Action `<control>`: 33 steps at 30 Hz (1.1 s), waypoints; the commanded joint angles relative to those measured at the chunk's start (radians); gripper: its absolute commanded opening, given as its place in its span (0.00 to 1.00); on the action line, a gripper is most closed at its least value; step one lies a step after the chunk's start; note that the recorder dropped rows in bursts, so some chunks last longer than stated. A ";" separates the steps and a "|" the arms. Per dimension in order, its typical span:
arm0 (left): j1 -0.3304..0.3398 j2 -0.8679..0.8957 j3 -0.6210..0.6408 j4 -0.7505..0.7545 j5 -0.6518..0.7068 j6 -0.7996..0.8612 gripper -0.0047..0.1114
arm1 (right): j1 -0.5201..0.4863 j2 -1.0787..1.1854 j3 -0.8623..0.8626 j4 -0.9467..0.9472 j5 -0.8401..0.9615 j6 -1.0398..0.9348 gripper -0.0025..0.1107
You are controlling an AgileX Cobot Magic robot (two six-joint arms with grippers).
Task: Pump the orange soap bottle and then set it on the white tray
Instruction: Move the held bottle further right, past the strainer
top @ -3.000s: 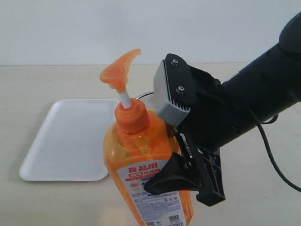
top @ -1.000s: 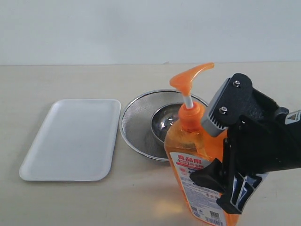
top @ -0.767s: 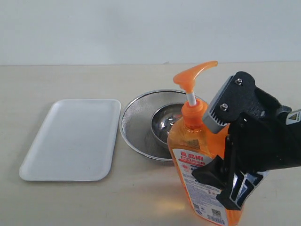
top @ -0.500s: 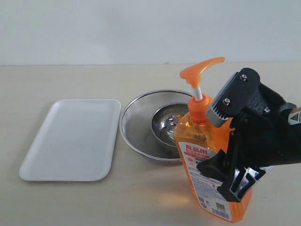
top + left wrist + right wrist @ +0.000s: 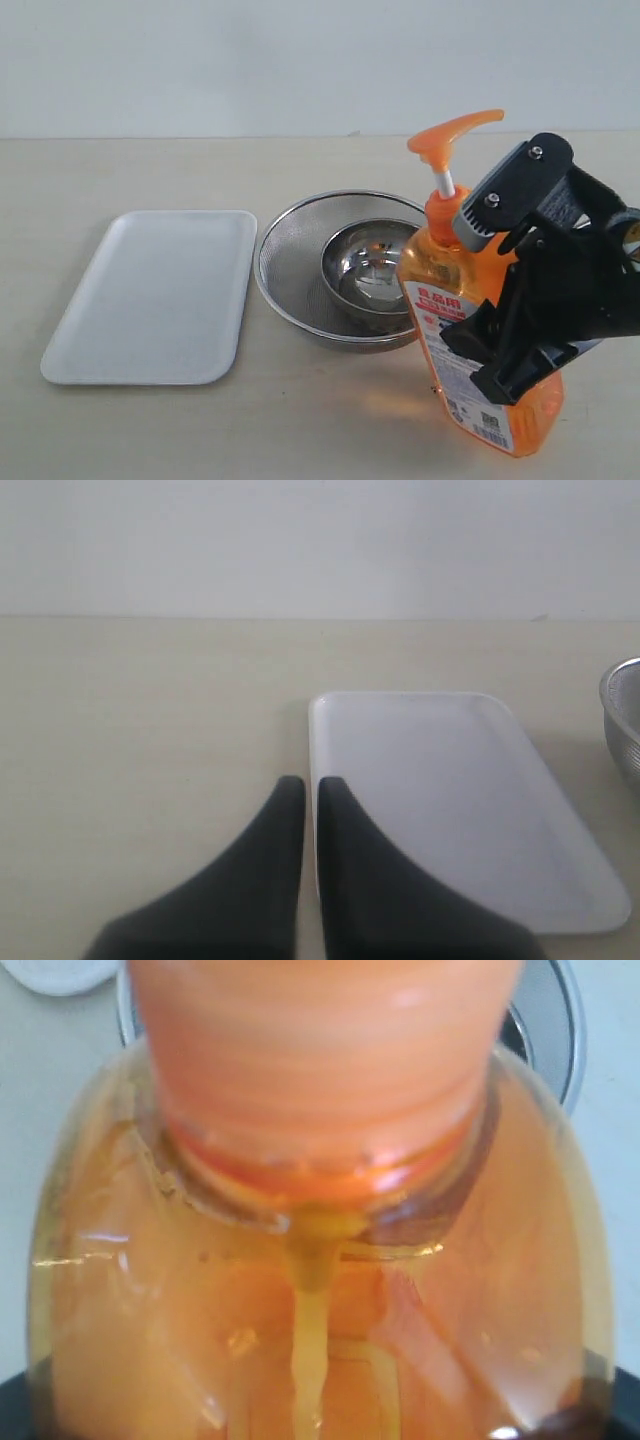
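The orange soap bottle leans to the left at the right front of the table, just right of the strainer. Its orange pump head stands raised on the white stem. My right gripper is shut on the bottle's body, with its black fingers over the label. In the right wrist view the bottle fills the picture. The white tray lies flat on the left with nothing on it. In the left wrist view my left gripper is shut and holds nothing, at the near edge of the tray.
A round steel mesh strainer with a small steel bowl inside sits mid-table, between tray and bottle. The strainer's rim shows at the edge of the left wrist view. A pale wall runs behind the table.
My right gripper has carried the bottle rightward, from beside the tray to the strainer's right side, and the bottle still leans to the left. Tray and strainer have not moved.
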 commanded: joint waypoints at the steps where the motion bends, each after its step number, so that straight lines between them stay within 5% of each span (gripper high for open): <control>1: 0.001 -0.001 0.004 0.000 -0.001 0.003 0.08 | -0.001 -0.006 0.000 -0.159 0.021 0.162 0.02; 14: 0.001 -0.001 0.004 0.000 -0.001 0.003 0.08 | -0.001 -0.179 0.000 -0.599 0.054 0.727 0.02; 26: 0.001 -0.001 0.004 0.000 -0.001 0.003 0.08 | -0.001 -0.208 0.008 -0.891 0.076 1.039 0.02; 33: 0.001 -0.001 0.004 0.000 -0.001 0.003 0.08 | -0.001 -0.213 0.158 -1.481 -0.016 1.734 0.02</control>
